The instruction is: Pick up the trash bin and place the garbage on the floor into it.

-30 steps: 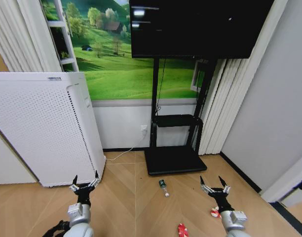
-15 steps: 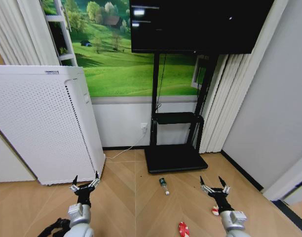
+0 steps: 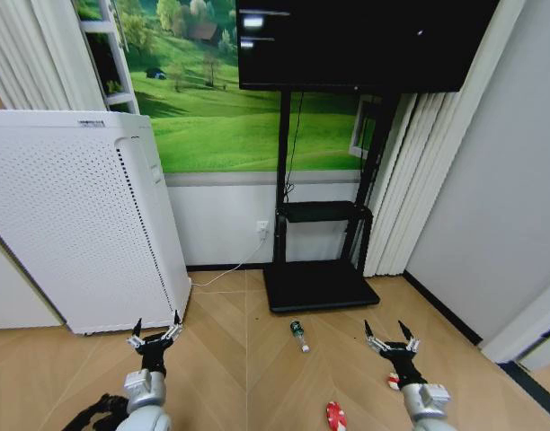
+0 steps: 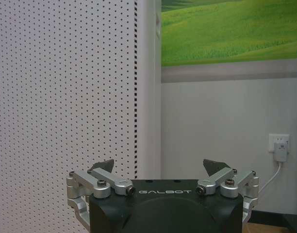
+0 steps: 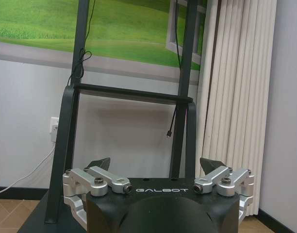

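Low in the frame, left gripper (image 3: 155,337) and right gripper (image 3: 391,339) hang spread, empty; bottle (image 3: 298,336) and wrappers (image 3: 334,416) lie uncollected.

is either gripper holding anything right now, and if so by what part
Nothing is held. The left gripper and right gripper are both open and empty, raised above the floor; the bottle lies untouched.

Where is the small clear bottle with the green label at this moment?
In the head view, the bottle lies on the wooden floor near the centre, just in front of the black TV stand base, apart from both grippers.
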Controlling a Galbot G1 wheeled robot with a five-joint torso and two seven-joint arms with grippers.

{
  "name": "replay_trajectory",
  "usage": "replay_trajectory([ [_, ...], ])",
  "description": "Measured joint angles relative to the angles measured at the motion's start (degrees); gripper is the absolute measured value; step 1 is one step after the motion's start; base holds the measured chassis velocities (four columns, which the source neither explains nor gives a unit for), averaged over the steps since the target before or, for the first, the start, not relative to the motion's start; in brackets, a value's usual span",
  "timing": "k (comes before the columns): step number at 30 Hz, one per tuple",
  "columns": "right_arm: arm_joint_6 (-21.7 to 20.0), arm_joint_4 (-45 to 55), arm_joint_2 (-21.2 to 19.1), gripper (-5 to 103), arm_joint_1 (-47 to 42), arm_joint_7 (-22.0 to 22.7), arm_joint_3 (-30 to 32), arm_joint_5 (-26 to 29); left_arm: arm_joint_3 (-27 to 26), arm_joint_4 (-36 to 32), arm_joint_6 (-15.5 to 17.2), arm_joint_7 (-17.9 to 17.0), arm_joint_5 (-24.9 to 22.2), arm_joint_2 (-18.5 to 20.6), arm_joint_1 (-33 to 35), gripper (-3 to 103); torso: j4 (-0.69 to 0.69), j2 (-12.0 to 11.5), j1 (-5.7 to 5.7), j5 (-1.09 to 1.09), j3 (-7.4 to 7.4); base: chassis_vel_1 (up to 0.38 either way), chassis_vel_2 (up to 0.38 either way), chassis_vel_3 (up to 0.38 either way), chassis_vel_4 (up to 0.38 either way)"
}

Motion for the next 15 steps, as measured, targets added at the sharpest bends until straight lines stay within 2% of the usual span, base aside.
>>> replay_trajectory([
  [7,0.0,-0.19,-0.01,100,0.19,-0.02,-0.1,0.02,0.03,0.24,0.0,0.0,0.01,0.0,-0.11,100,0.0,-1.59,-0.25,0.0,-1.35,0.0,0.0,0.0,0.0],
  [15,0.29,-0.55,-0.02,100,0.28,-0.06,-0.17,0.35,0.24,0.39,-1.86,-0.1,-0.16,-0.08,-0.01,100,0.0,-3.33,-0.48,0.0,-2.86,0.0,0.0,0.0,0.0],
])
